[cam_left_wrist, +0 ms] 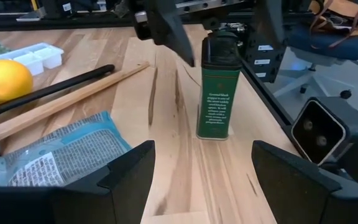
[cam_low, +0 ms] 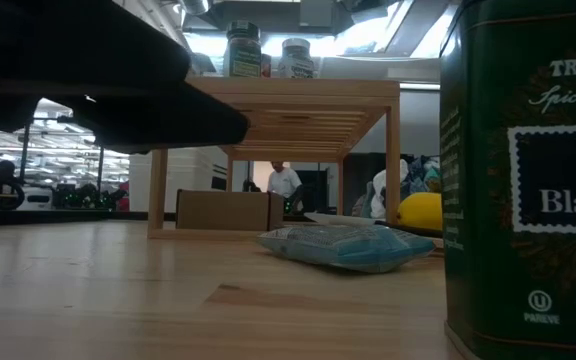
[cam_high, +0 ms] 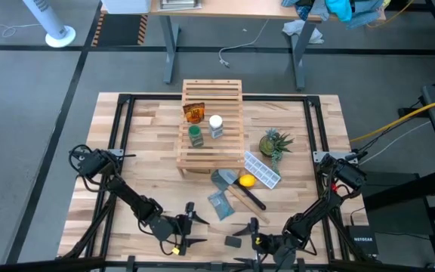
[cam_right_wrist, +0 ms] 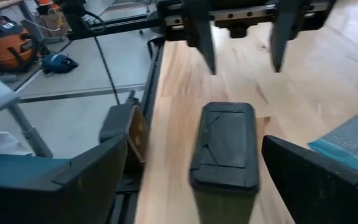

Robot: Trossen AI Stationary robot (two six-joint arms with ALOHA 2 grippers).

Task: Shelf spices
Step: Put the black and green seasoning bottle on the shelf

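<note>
The light-wood slatted shelf [cam_high: 210,125] stands mid-table. On its top slats rest the orange-brown packet [cam_high: 194,112], the white-capped bottle [cam_high: 216,125] and the green-lidded jar [cam_high: 195,135]. The small box, a dark green tin with a black lid [cam_high: 233,242] [cam_left_wrist: 218,87] [cam_low: 528,170], stands upright on its base near the table's near edge. My right gripper [cam_high: 250,230] [cam_right_wrist: 194,143] is open, with a finger on either side of the tin's lid [cam_right_wrist: 224,146], not touching it. My left gripper [cam_high: 189,225] [cam_left_wrist: 202,149] is open and points at the tin from the table's left, a short way off.
Between the shelf and the tin lie a blue-grey packet [cam_high: 221,204] [cam_left_wrist: 61,152], a lemon [cam_high: 245,180], a white ice tray [cam_high: 261,170], and a black-handled tool beside a wooden stick [cam_high: 244,196]. A small green plant [cam_high: 274,143] stands right of the shelf. A person [cam_low: 284,180] shows far behind the table.
</note>
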